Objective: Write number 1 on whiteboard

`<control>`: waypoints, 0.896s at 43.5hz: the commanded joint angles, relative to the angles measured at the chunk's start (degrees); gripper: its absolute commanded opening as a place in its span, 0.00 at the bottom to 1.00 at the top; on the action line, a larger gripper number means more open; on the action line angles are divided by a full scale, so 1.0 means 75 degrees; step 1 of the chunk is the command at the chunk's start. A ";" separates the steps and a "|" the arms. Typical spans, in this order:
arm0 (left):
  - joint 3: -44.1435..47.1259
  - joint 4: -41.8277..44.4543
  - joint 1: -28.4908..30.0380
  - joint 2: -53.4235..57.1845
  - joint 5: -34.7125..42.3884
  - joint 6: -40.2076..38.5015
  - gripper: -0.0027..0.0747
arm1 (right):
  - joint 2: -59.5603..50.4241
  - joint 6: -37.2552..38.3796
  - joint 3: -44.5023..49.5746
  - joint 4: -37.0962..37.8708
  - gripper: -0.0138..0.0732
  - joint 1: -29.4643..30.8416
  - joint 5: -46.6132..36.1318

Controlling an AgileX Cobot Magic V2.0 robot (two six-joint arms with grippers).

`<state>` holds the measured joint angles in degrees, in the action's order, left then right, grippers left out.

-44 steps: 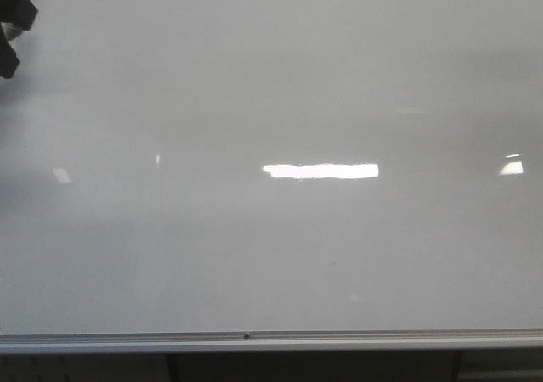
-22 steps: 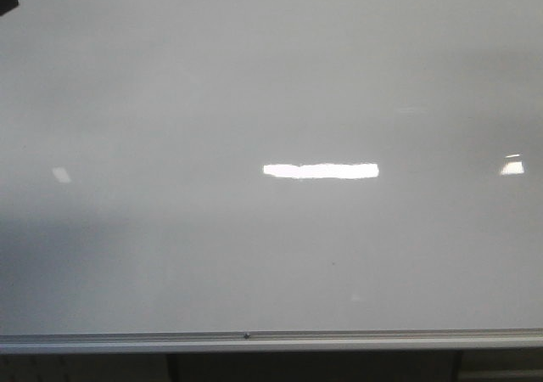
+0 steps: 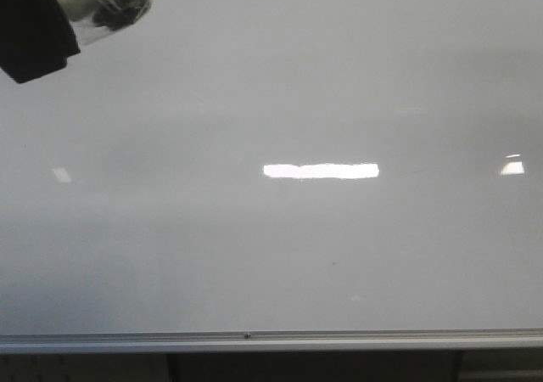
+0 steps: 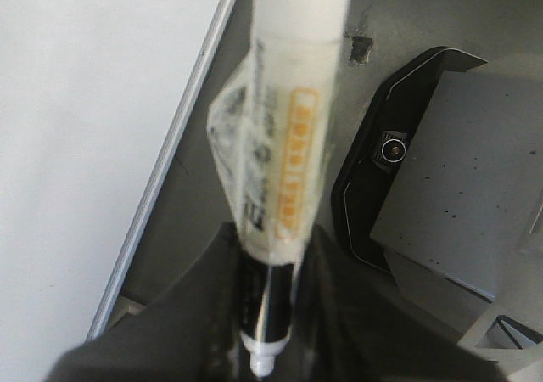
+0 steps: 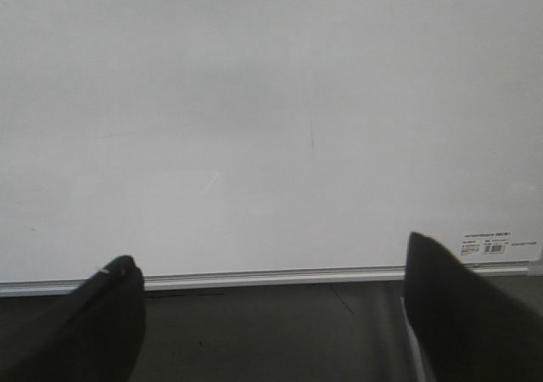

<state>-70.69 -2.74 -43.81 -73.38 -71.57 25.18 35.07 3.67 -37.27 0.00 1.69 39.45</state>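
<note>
The whiteboard [image 3: 271,255] fills the front view, glossy white-grey with a silver rail [image 3: 271,339] along its near edge. At its far left corner my left gripper [image 3: 76,13] hangs above the board, shut on a white marker pen [image 3: 106,0] wrapped in clear tape. The left wrist view shows the marker [image 4: 293,119] clamped between the dark fingers [image 4: 204,314], beside the board's edge [image 4: 76,102]. My right gripper [image 5: 271,314] is open and empty in front of the board [image 5: 254,76]. A faint thin vertical line [image 5: 310,132] shows there; I cannot tell whether it is the number 1.
Bright light reflections [image 3: 321,171] lie on the board. A small printed label [image 5: 501,244] sits at the board's corner by the rail. In the left wrist view a black bracket with a lens [image 4: 394,148] and a grey plate [image 4: 458,170] lie beside the board.
The left gripper with the marker has come back into the front view's top left corner, larger and further in than a second ago. Half a second ago it was almost out of view.
</note>
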 commanded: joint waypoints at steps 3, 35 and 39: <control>-0.0251 -0.0039 -0.0065 0.0148 0.0137 0.0000 0.01 | 0.0240 -0.0704 -0.0598 -0.0656 0.90 -0.0129 -0.0098; -0.0251 -0.0039 -0.0065 0.0148 0.0712 0.1248 0.01 | 0.4285 -0.6843 -0.4293 -0.3506 0.90 -0.4983 0.1876; -0.0251 -0.0039 -0.0065 0.0148 0.0712 0.1248 0.01 | 0.4767 -0.7047 -0.4798 -0.3506 0.90 -0.5417 0.1829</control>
<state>-70.69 -2.64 -43.81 -73.47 -68.59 34.48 69.48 -47.35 -69.06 -24.05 -37.00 55.58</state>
